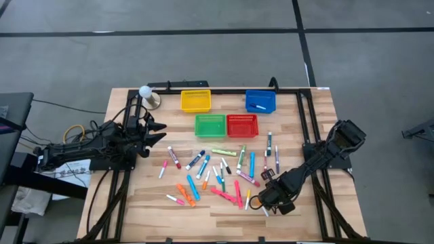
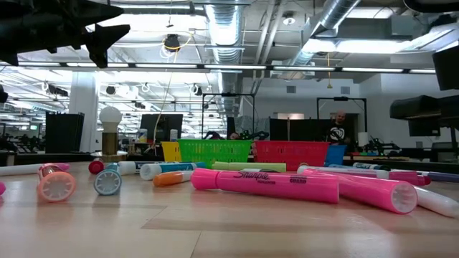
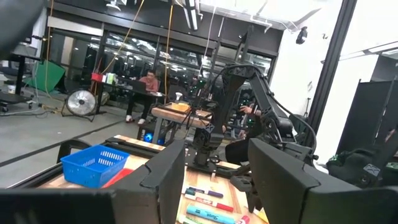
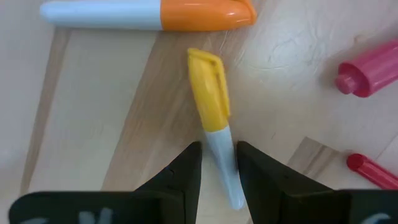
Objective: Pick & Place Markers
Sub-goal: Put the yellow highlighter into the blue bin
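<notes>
Left pincer (image 1: 157,133): parked above the left edge of the bench (image 1: 135,210), fingers spread, nothing between them, pointed toward the middle. Idle.

Baskets along the far side: yellow basket (image 1: 195,101), then green basket (image 1: 210,125) just beside red basket (image 1: 242,125), then blue basket (image 1: 260,101) with one white marker lying inside. The other three: apparently empty.

Markers (image 1: 217,173): scattered loose over the middle of the bench, between the baskets and the near edge, pink, orange, blue, green and white among them.

Right pincer (image 1: 265,200): lowered at the right end of the scatter, toward the near right corner. In the wrist view, fingers (image 4: 181,175) straddling the white barrel of a yellow-capped marker (image 4: 211,93) lying flat on the wood, an orange-capped marker (image 4: 149,14) just beyond it. Not yet pinching the barrel; contact on both sides not yet made.

Step in hand, as judged: pick of one marker, most markers not yet placed.

Next move calls for: closing on the barrel, a straight lift clear of the neighbouring pink markers (image 4: 368,68), then a carry to a basket, likely the yellow one by cap colour. Risk: grip low on the barrel, so possible tilt on lifting.
</notes>
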Controlling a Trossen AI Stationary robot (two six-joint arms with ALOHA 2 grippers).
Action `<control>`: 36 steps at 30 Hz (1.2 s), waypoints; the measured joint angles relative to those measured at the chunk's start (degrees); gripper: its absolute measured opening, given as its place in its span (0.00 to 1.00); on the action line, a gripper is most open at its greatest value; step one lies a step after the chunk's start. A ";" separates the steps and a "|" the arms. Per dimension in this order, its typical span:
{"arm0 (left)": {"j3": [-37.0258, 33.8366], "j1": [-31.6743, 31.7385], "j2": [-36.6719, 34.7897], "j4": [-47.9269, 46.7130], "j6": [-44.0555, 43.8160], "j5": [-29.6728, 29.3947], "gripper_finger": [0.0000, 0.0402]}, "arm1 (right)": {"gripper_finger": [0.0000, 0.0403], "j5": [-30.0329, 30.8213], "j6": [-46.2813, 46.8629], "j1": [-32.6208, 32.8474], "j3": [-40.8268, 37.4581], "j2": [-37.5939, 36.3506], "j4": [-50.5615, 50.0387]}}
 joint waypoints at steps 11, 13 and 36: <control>0.00 -0.01 0.00 0.44 0.01 0.00 0.44 | 0.24 0.01 0.65 -0.07 -0.13 0.02 0.35; 0.00 -0.02 0.00 0.43 0.00 0.00 0.44 | 0.24 0.02 0.67 -0.07 -0.15 0.02 0.40; 0.01 -0.01 0.01 0.84 0.01 0.00 0.44 | 0.08 -0.20 2.72 -0.11 -0.20 0.00 0.90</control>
